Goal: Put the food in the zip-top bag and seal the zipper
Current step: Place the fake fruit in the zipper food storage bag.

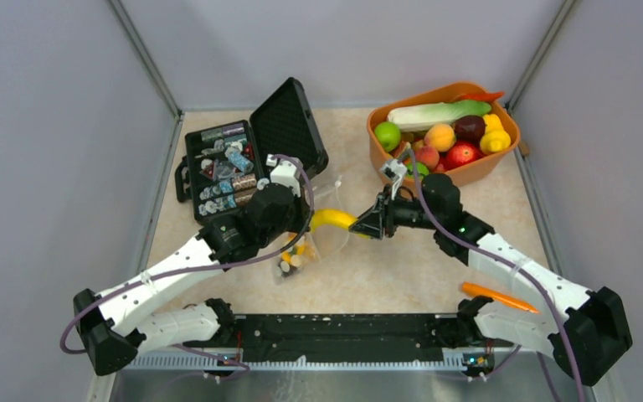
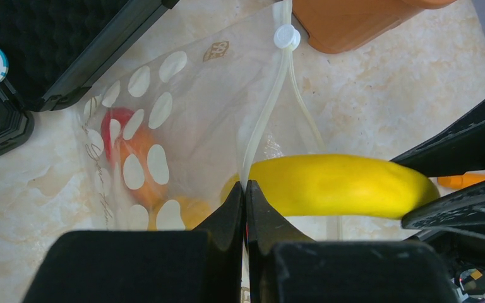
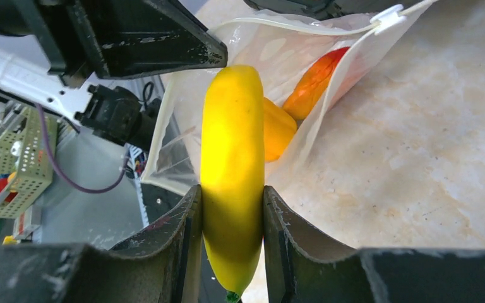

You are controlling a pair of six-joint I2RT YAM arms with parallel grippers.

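The clear polka-dot zip-top bag (image 1: 314, 239) lies mid-table with its mouth held open. My left gripper (image 2: 245, 189) is shut on the bag's zipper strip (image 2: 262, 120) and lifts that edge. My right gripper (image 3: 232, 192) is shut on a yellow toy banana (image 3: 232, 158), whose far tip pokes into the bag's mouth (image 1: 328, 219). Orange and red toy foods (image 3: 309, 85) lie inside the bag, also seen through the dots in the left wrist view (image 2: 132, 148). The banana shows in the left wrist view (image 2: 335, 186) just right of my left fingers.
An orange tub (image 1: 381, 159) of more toy fruits and vegetables stands at the back right. An open black case (image 1: 289, 117) with small wrapped bits stands at the back left. A toy carrot (image 1: 498, 296) lies near the right arm's base.
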